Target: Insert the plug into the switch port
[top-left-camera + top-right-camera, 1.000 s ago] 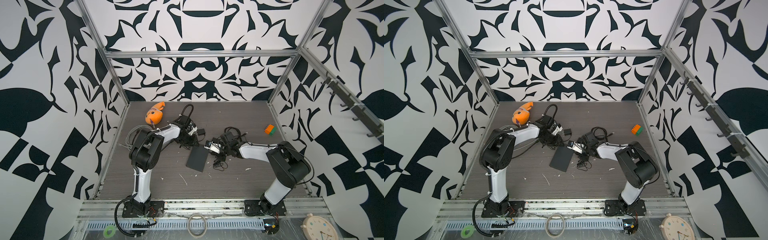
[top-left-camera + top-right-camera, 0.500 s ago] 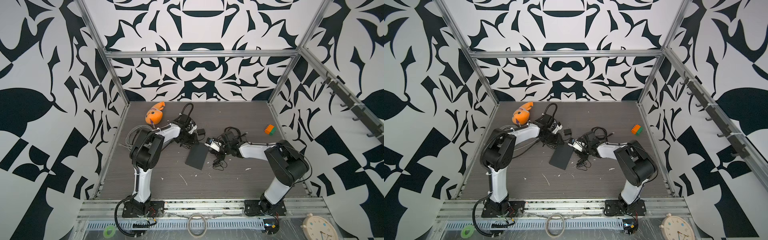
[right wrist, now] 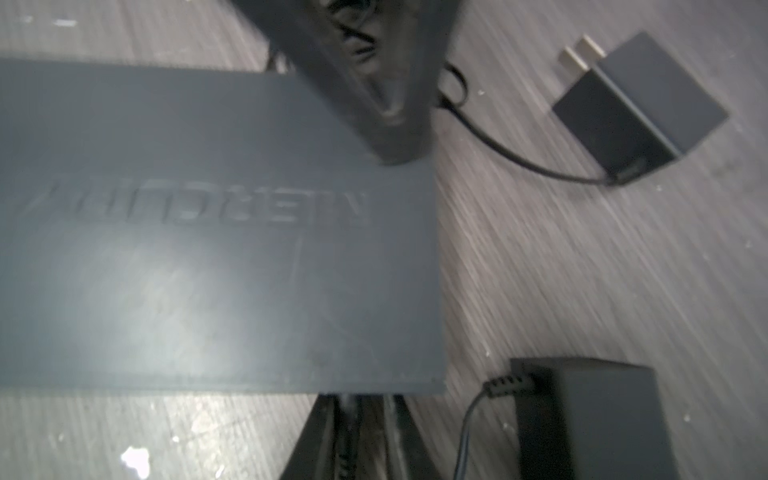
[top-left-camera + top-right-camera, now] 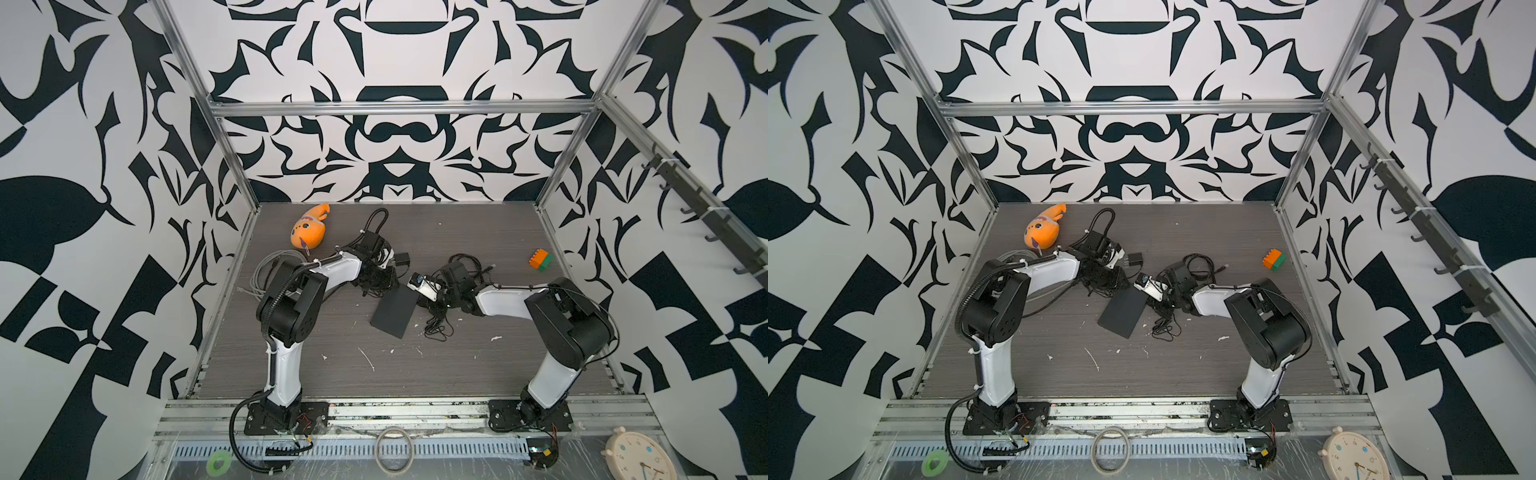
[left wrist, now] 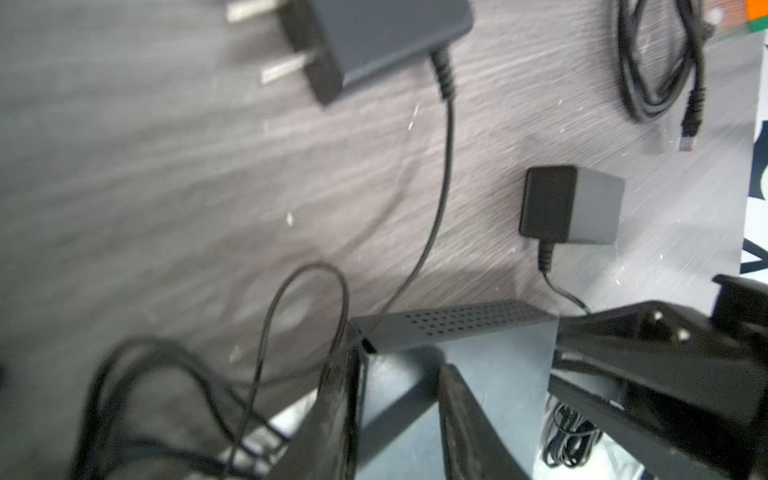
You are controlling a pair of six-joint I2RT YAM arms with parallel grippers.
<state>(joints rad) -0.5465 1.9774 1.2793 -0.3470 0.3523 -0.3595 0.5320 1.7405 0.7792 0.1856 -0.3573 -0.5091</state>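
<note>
At the near edge, a round beige clock (image 4: pixel 638 457), a pale hoop (image 4: pixel 395 451) and a green tape roll (image 4: pixel 219 462) are being shown lying flat. Farther in, a flat black rectangular network switch (image 4: pixel 394 309) is being supported by the dark wood-grain tabletop (image 4: pixel 457 365). It is lying at an angle, with a tangle of thin black cable (image 4: pixel 436 326) just beside its right side.

The switch's far end is being flanked by both arms. The right gripper (image 3: pixel 365 401) is being shown at the switch's edge with only a narrow gap between its jaws and a thin cable running in that gap. Whether the cable is being clamped cannot be told through the blur. The left gripper (image 5: pixel 399 361) is being shown with its jaws partly apart over the switch's corner, the switch's top being visible through the gap.

The small black plug's ribbed end is being seen at the switch's long side, between the right gripper's fingers. Whether it is being seated in the port cannot be told. Its thin lead (image 5: pixel 440 187) is being traced back to a black two-pronged power adapter (image 5: pixel 386 37) lying just beyond. A second black cube adapter (image 5: pixel 573 205) is being shown near the switch.

Farther back, a coiled black network cable (image 4: pixel 469 264), a grey cable coil (image 4: pixel 270 272), an orange-and-green block (image 4: pixel 540 260) and, farthest, an orange plush fish (image 4: pixel 309 230) are being shown resting on the tabletop.
</note>
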